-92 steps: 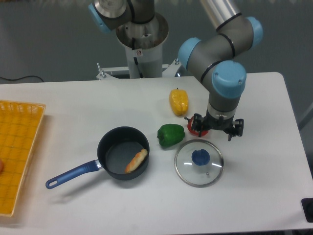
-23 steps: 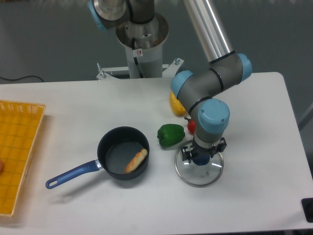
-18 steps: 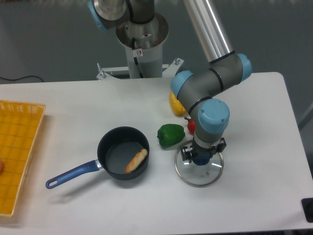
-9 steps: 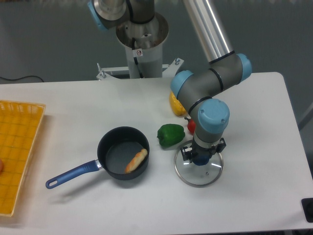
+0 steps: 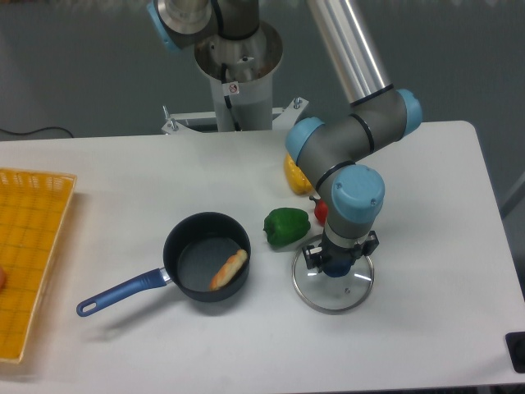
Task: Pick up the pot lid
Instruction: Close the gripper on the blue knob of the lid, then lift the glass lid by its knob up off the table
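We have our gripper (image 5: 341, 256) at the clear pot lid (image 5: 326, 297), jaws around its blue knob (image 5: 335, 269); we cannot tell whether they grip. The lid lies flat on the tabletop (image 5: 205, 353), near the green pepper (image 5: 286, 226).

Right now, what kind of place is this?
Probably a robot practice table with pretend cooking things, maybe in a lab. The clues are the grey robot arm, the round black pan with a blue handle, and the round clear pot lid with a blue knob.
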